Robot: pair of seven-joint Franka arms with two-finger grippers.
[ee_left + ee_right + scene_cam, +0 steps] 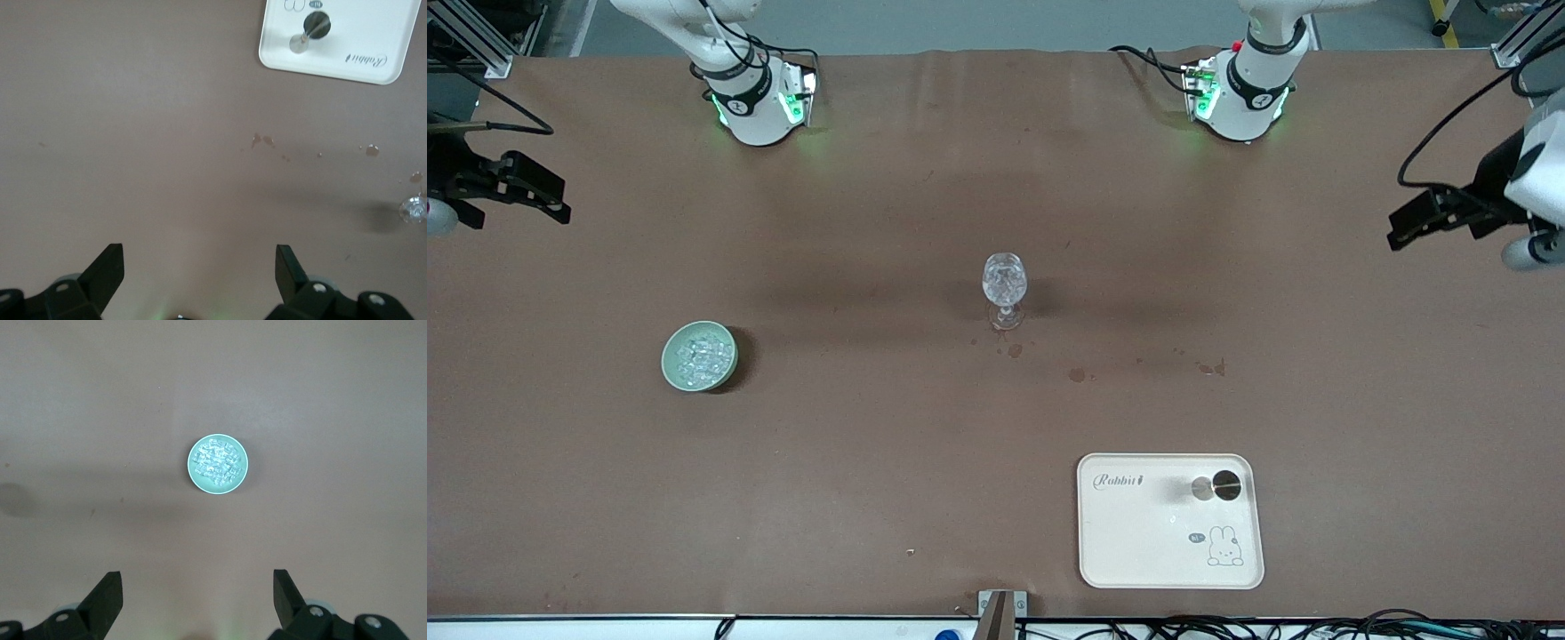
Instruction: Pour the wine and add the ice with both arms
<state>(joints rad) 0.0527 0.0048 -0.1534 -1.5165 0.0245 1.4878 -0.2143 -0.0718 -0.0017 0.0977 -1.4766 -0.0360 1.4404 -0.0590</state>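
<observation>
- The bench (pixel 871 498) carries everything under a brown cover, with both arms drawn back to its ends, the right waiting and the left moving.
- The tray (pixel 1138 542), cream with a rabbit print, lies nearest the front camera toward the left arm's end; on it stands a stemmed glass of dark wine, seen from above as a dark round bowl with its paler round foot just beside it.
- The left hand (pixel 200 263) moves over bare bench at its own end, fingers wide apart and holding nothing.
- The right hand (pixel 197 583) hangs high over bare bench at its own end, fingers likewise spread and holding nothing.
- The green bowl (pixel 699 356) sits toward the right arm's end, heaped with ice cubes (pixel 216 461).
- The other wine glass (pixel 1005 283) stands upright mid-bench, well apart from bowl and tray. It glints as though ice is in it, but we cannot tell, nor can we see any wine in it.
- Small wet spots (pixel 1078 375) dot the cover between glass and tray.
- We judge this fits either arms readying for pouring, or arms withdrawn with wine and bowl set back down.
- Nothing stands between either hand and its object; the glass, tall on a narrow foot, would tip easily.
</observation>
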